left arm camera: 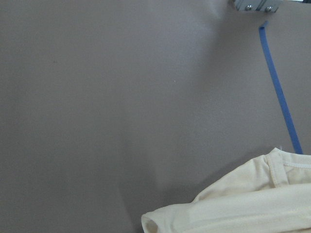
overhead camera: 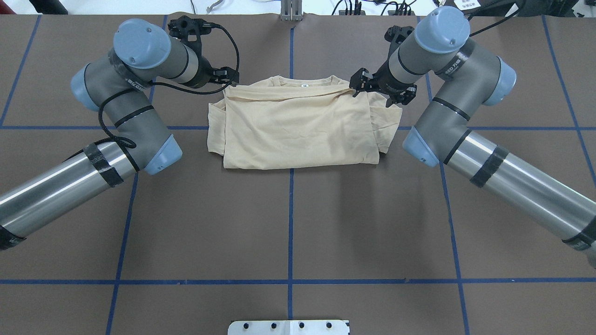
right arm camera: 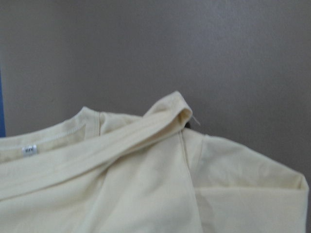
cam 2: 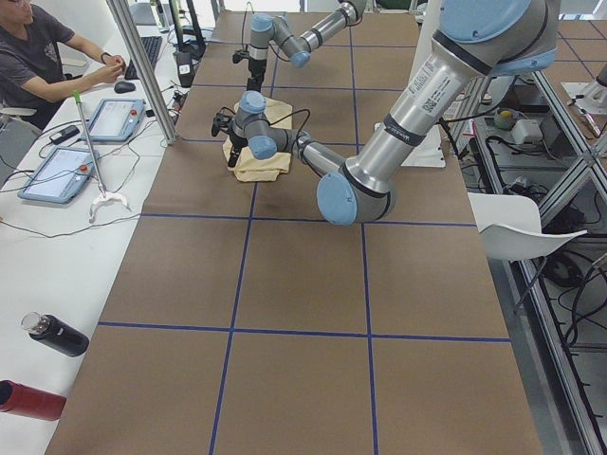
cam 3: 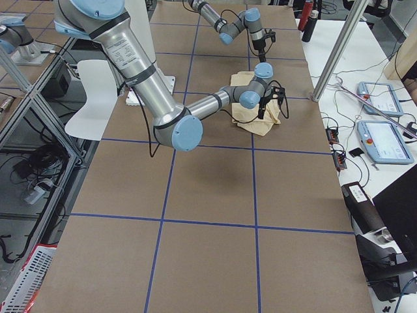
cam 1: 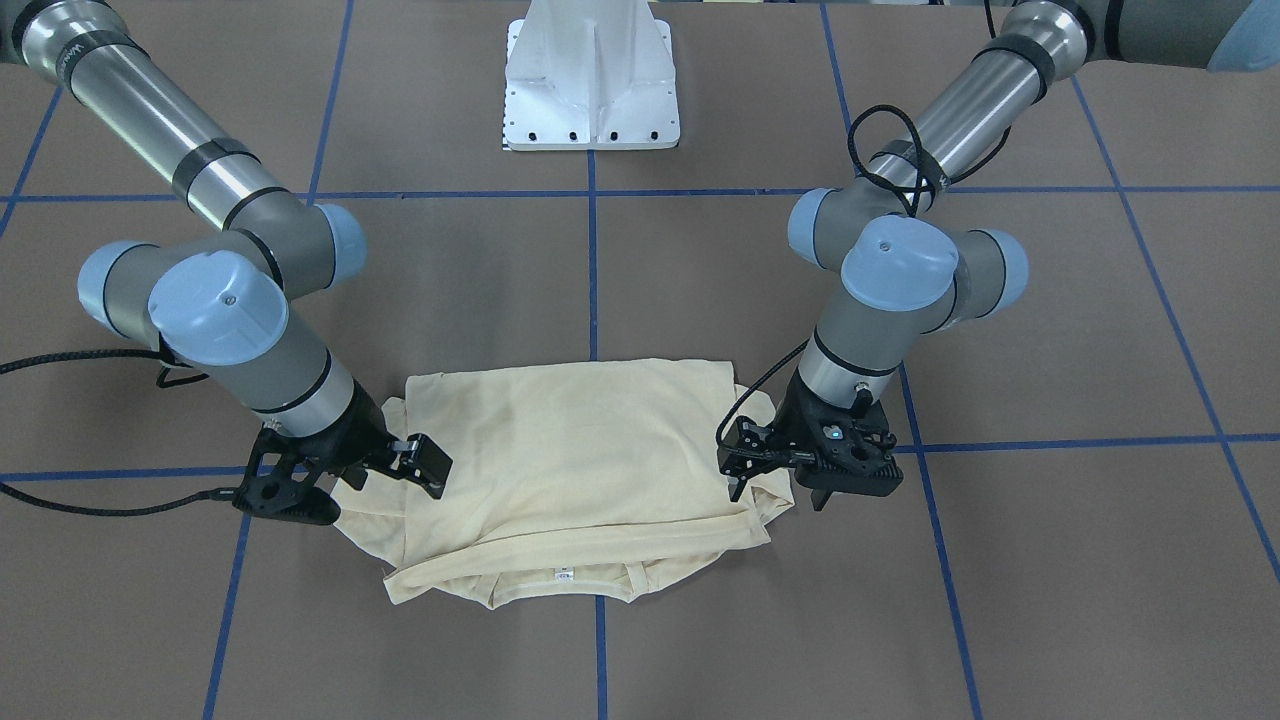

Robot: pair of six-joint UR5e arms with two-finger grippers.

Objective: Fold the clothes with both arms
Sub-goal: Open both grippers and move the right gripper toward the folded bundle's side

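Folded to a compact rectangle in the overhead frame's upper centre, sleeves tucked and hem laid up near the collar, the cream T-shirt (overhead camera: 298,132) seems nearly done, while the left gripper (overhead camera: 227,76) and right gripper (overhead camera: 361,86) sit at its top corners, both open and holding nothing.

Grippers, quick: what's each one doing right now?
Left gripper: open, at the T-shirt corner, holding nothing.
Right gripper: looks open over the opposite edge, holding nothing.

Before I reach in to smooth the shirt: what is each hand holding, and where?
Apparently nothing: the left hand and right hand look open at the collar-end corners of the pale yellow shirt.
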